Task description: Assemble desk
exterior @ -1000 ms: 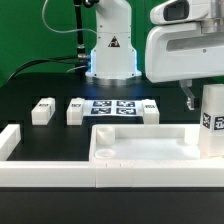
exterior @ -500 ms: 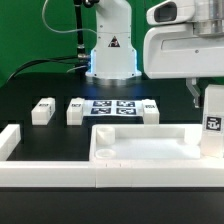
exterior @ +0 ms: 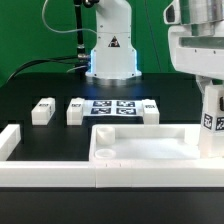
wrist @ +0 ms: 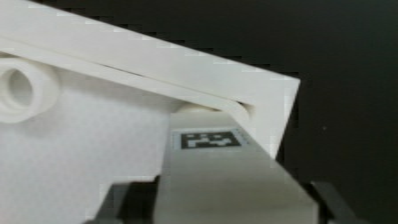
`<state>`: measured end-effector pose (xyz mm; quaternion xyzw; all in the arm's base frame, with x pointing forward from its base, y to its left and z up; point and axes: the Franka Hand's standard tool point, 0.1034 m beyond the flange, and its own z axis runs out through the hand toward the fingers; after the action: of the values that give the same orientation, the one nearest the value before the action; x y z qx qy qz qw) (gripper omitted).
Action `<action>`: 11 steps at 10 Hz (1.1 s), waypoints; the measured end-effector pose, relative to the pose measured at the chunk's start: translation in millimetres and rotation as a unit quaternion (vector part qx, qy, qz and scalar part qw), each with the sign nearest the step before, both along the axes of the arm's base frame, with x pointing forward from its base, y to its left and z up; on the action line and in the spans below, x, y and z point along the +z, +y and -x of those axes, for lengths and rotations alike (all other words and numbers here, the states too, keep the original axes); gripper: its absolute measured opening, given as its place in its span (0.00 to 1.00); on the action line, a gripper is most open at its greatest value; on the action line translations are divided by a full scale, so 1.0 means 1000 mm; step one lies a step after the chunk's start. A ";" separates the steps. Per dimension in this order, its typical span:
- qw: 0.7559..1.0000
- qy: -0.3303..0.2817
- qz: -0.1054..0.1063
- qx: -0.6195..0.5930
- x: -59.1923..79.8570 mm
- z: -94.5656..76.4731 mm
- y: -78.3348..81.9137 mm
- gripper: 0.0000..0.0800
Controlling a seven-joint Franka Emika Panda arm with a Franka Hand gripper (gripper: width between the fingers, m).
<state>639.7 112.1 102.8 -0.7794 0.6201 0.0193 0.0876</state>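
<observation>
The desk panel (exterior: 150,148) is a large white rectangle with a raised rim, lying flat in the front middle. My gripper (exterior: 211,92) is shut on a white square leg post (exterior: 212,122) and holds it upright over the panel's corner at the exterior view's right. In the wrist view the tagged leg post (wrist: 222,170) fills the space between my fingers (wrist: 125,200), above the panel's corner (wrist: 125,125). A round socket (wrist: 18,90) shows on the panel. Whether the post touches the panel cannot be told.
Three loose white leg posts (exterior: 42,110) (exterior: 75,110) (exterior: 150,109) lie behind the panel, around the marker board (exterior: 112,106). A long low white rail (exterior: 45,176) with L-shaped ends runs along the front. The arm's base (exterior: 110,55) stands at the back.
My gripper has turned in place and closed on the leg post. The post still sits at the same height at the panel's right corner. The loose parts have not moved.
</observation>
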 end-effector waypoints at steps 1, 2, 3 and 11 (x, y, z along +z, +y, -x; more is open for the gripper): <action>1.000 0.005 -0.003 -0.030 0.000 0.001 0.003 0.37; 1.000 0.004 -0.002 -0.023 0.000 0.001 0.003 0.37; 1.000 0.000 0.000 0.003 0.000 0.001 0.004 0.37; 0.894 -0.066 0.046 0.442 0.001 -0.001 -0.002 0.81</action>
<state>640.3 110.1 103.4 -0.9756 0.2049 -0.0243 0.0751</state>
